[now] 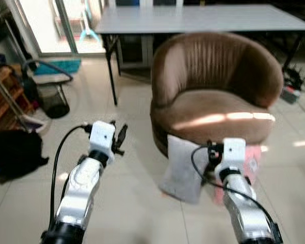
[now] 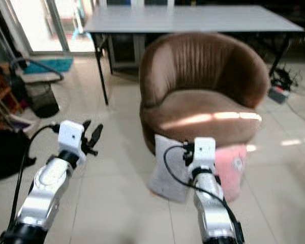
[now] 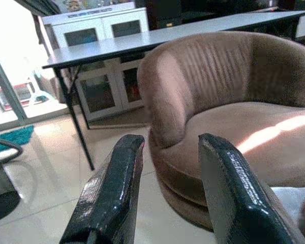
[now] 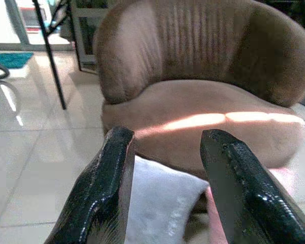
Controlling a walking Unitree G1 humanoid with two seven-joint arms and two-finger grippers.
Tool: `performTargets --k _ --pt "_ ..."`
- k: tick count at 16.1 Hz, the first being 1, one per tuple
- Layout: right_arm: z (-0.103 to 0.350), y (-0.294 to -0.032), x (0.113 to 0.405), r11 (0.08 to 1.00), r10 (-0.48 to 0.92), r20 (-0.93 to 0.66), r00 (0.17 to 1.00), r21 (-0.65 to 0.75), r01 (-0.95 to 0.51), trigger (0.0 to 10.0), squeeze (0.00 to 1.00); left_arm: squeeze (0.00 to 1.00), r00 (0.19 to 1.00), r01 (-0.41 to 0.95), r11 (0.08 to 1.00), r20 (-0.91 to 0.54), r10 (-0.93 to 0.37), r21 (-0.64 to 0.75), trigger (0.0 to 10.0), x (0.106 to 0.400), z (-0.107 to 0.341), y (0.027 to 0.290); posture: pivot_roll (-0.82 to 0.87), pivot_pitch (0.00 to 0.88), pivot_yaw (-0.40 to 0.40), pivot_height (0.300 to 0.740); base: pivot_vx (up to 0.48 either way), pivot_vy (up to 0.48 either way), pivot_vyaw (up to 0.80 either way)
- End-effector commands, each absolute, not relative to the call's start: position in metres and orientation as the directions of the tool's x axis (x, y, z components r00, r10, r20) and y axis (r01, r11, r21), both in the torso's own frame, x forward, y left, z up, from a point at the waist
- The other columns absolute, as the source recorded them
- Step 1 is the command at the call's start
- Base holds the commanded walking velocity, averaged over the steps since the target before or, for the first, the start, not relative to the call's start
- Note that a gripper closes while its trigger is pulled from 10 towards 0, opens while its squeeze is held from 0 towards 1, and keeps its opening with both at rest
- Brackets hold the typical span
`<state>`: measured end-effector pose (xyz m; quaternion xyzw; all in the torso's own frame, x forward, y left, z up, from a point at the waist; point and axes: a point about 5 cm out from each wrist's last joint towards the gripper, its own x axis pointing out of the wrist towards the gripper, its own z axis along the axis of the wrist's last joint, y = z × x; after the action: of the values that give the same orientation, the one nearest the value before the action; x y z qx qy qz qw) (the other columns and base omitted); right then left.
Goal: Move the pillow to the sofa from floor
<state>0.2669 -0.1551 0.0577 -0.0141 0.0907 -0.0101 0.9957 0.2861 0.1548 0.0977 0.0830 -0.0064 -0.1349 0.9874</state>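
Right gripper (image 4: 165, 168), fingers apart, empty, above grey pillow (image 1: 182, 168) | pillow leans on floor against sofa (image 1: 213, 91) front, pink pillow (image 2: 230, 165) beside | left gripper (image 3: 168, 188) apart, left of sofa | advice: lower, pinch pillow's top edge, lift onto seat.

Grey pillow (image 1: 182, 170) on floor, leaning against brown sofa (image 1: 213, 91).

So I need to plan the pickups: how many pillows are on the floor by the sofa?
2. A grey pillow leans against the front of the brown sofa, and a pink pillow leans there on its right, touching it. The right arm partly covers both; more could be hidden behind it.
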Motion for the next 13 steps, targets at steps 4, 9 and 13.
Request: performTargets --k 4,9,13 --pt "0.0592 -0.1488 0.2678 1.0 -0.013 -0.178 0.984 -0.008 0.011 10.0 0.0 0.0 0.966 0.257 0.948 -0.017 -0.259 0.186 10.0 0.2872 0.0995 0.164 -0.01 0.0 0.029 0.74 0.341 0.0 -0.2" --pt "0.0584 -0.1486 0.2677 1.0 -0.019 -0.183 0.983 -0.009 0.017 10.0 0.0 0.0 0.964 0.264 0.946 -0.019 -0.265 0.188 10.0 0.288 0.1 0.1638 0.0 0.0 0.029 0.74 0.342 0.0 -0.72" --pt "0.0588 -0.1487 0.2687 1.0 -0.022 -0.181 0.983 -0.011 0.02 10.0 0.0 0.0 0.963 0.268 0.945 -0.024 -0.268 0.187 10.0 0.289 0.1004 0.1641 0.0 0.0 0.033 0.74 0.342 0.0 0.0"
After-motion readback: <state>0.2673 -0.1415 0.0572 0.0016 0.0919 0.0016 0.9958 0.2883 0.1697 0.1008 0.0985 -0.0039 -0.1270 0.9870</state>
